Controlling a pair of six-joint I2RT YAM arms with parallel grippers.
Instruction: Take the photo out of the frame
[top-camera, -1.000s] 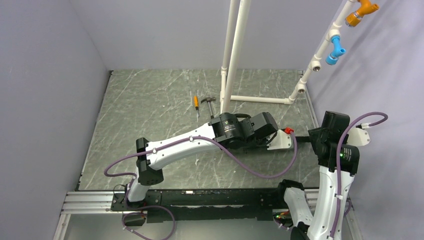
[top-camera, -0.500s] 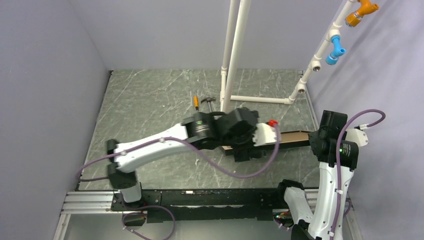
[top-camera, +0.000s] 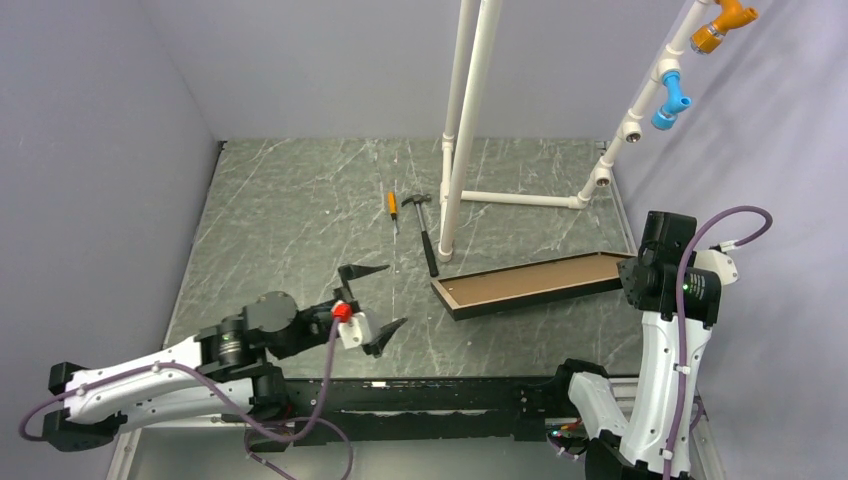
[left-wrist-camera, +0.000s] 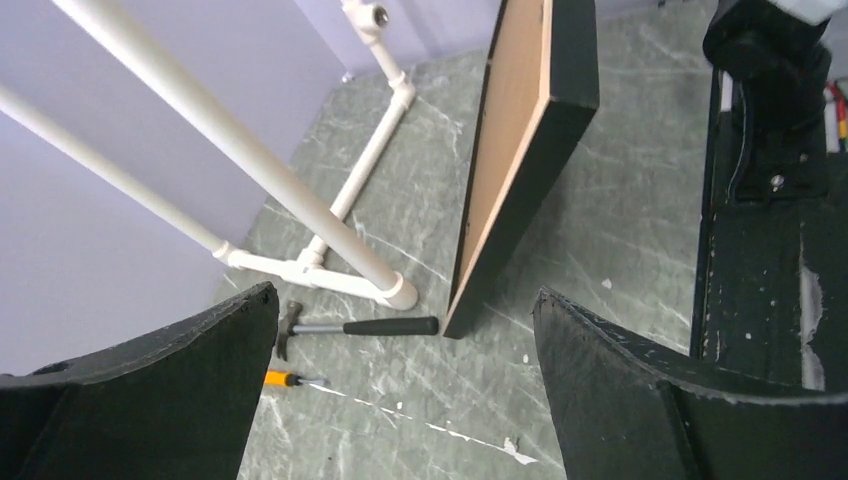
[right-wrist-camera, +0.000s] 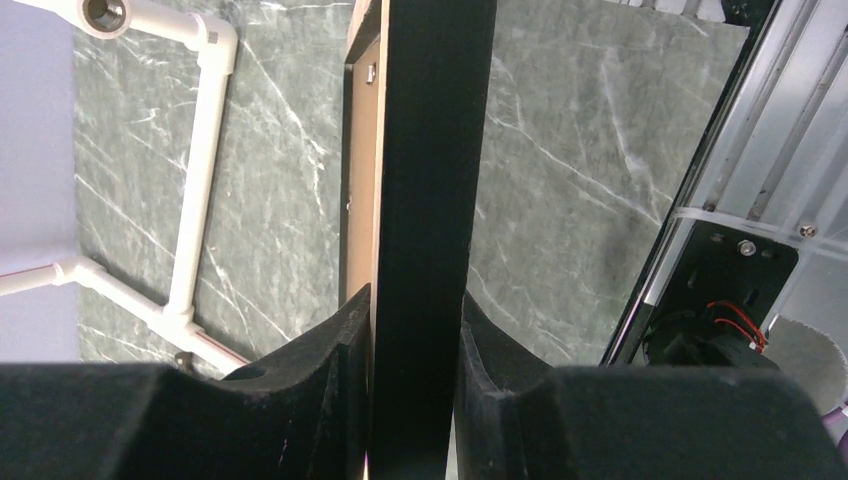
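The black frame (top-camera: 520, 298) sits tilted right of centre, with the photo's brown back (top-camera: 530, 277) showing inside it; the printed side is hidden. My right gripper (top-camera: 628, 268) is shut on the frame's right end. In the right wrist view its fingers (right-wrist-camera: 330, 345) press both sides of the black frame edge (right-wrist-camera: 430, 180), with the brown back (right-wrist-camera: 362, 180) to the left of it. My left gripper (top-camera: 375, 300) hangs open near the front left, apart from the frame. In the left wrist view it (left-wrist-camera: 402, 295) is wide open and holds nothing, and the frame (left-wrist-camera: 565, 140) stands beyond it.
A black-handled hammer (top-camera: 427, 240) and an orange-handled screwdriver (top-camera: 392, 207) lie just left of the white pipe stand (top-camera: 455, 150). The hammer handle (left-wrist-camera: 385, 326) ends close to the frame's left corner. Orange and blue fittings (top-camera: 672, 100) hang at the back right. A metal rail (top-camera: 400, 395) runs along the near edge.
My left arm has drawn back from over the frame to the near left, and its jaws have opened wide. The frame is now uncovered, still held at its right end.
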